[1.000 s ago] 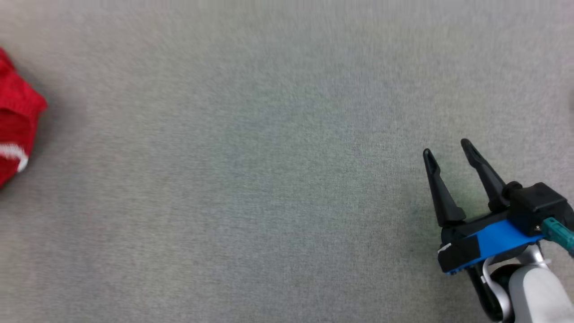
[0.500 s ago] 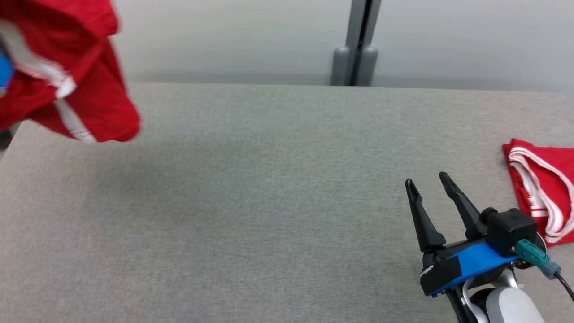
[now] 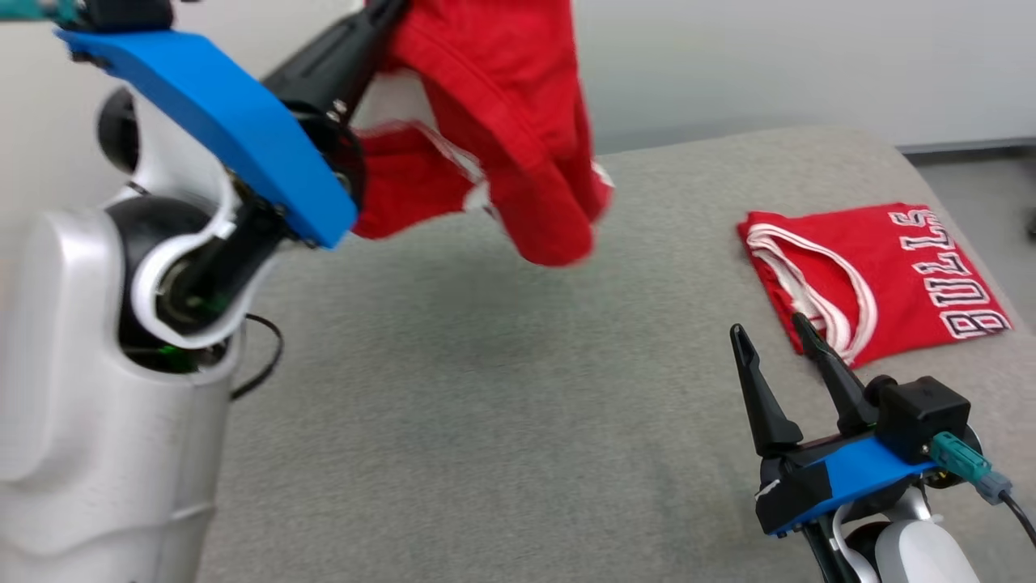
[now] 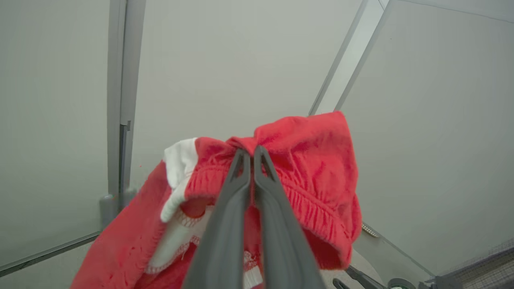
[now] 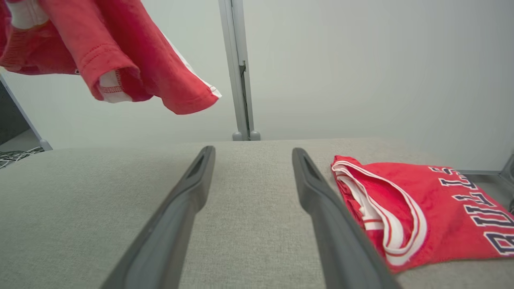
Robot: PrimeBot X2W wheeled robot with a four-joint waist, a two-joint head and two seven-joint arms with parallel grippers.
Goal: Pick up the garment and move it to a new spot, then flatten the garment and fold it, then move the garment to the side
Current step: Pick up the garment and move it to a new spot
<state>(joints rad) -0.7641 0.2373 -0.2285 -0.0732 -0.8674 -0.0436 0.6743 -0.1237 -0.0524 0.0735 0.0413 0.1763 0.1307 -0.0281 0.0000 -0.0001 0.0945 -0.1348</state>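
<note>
Your left pincer [image 4: 251, 151] is pressed together on the crumpled red fabric garment with white trim [image 3: 518, 121], pinching it at a gathered, ribbed edge. The garment hangs in the air from that grip, above the far left part of the grey cloth-covered counter [image 3: 486, 405] and clear of its surface. Your right pincer [image 3: 769, 325] sits low over the counter at the near right, its two dark fingers spread with nothing between them. Just beyond its right finger, a flat red jersey with white-trimmed neckline and "BULLS" lettering [image 3: 898, 267] lies on the counter's right end, well apart from the hanging garment.
</note>
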